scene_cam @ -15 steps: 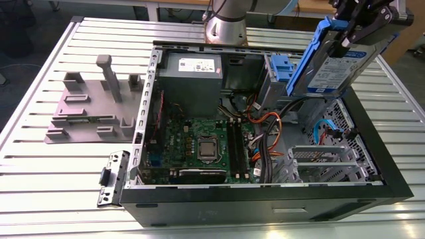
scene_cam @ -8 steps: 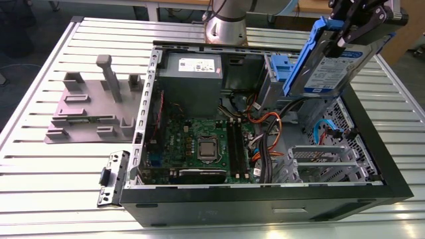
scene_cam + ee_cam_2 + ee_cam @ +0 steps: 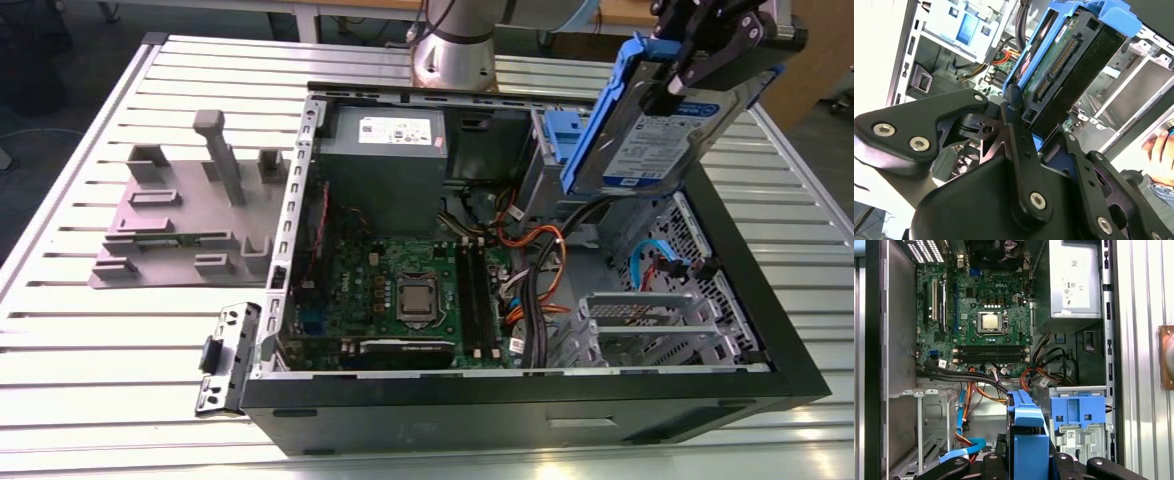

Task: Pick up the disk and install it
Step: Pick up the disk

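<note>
Blue-bracketed disk point(image 3: 663, 130), white-and-blue label outward, hangs clamped in the tool point(image 3: 707, 55) above the open computer case point(image 3: 534, 390).

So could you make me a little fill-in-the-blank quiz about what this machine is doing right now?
1. The tool is shut on the ____.
2. The disk hangs above the open computer ____.
3. The bracket round the disk's edges is ____ in colour.
4. The grey stand sits on the table at the exterior view's ____.

Missing words: disk; case; blue; left
</note>
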